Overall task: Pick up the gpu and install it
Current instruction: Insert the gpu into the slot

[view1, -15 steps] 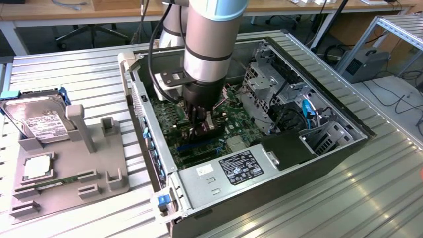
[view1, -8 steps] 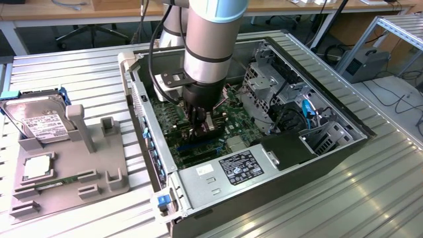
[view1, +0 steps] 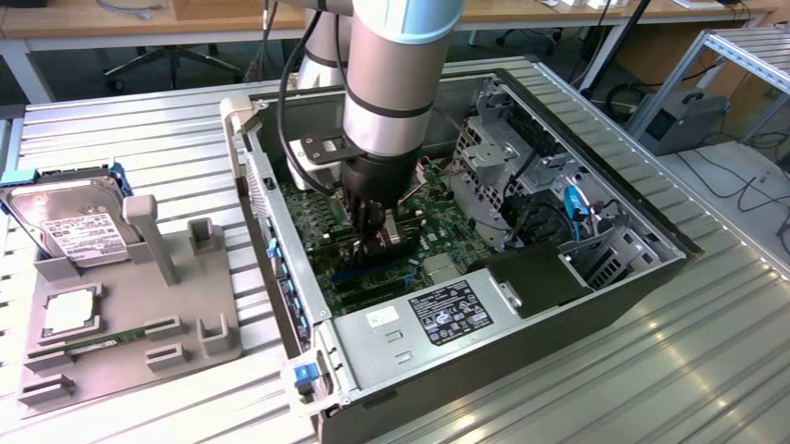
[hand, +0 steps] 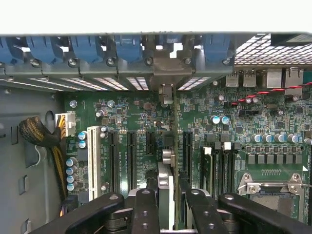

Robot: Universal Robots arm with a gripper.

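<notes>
Currently the tool [view1: 380,242], at frame centre inside the computer case [view1: 617,277], is clamped on the gpu [hand: 168,146], held edge-on over the motherboard [hand: 146,122]; slight misalignment could jam it against the slot.

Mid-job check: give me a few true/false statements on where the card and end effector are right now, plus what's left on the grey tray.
1. The end effector is down inside the open black computer case. True.
2. The thin black gpu card lies flat on the grey parts tray. False: it stands on edge over the green motherboard, between the end effector's fingers.
3. The silver hard drive with white label is on the tray. True.
4. The narrow green memory stick is plugged into the motherboard. False: it lies on the tray.
</notes>
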